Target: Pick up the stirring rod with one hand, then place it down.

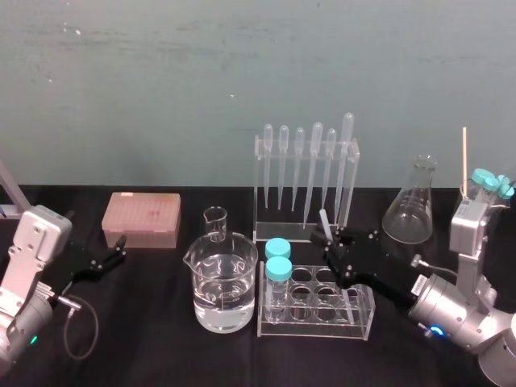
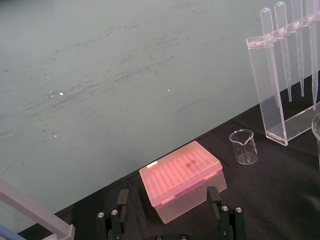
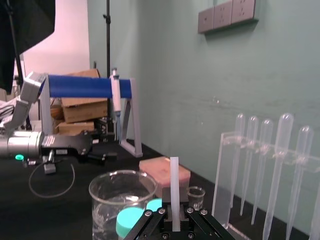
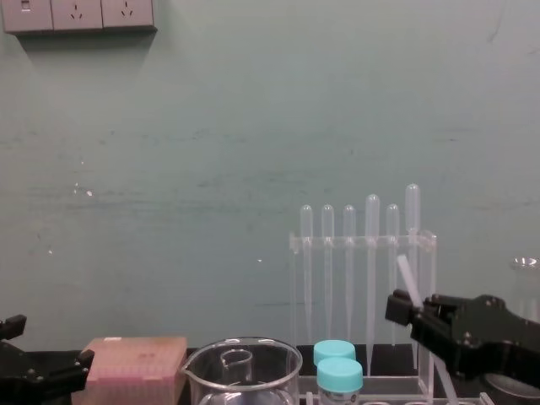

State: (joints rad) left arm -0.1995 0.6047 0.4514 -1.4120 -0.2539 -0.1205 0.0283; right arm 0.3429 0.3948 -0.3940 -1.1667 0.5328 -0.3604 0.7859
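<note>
**Rod up in the right claw**

The right claw is clenched on the stirring rod — held tilted above the test-tube rack, in front of the pipette rack. The left claw waits released — near the pink box.

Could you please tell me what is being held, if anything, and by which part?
The right tool grips the thin translucent whitish stirring rod below its upper end, which sticks up above it; the left tool, open, holds nothing.
</note>
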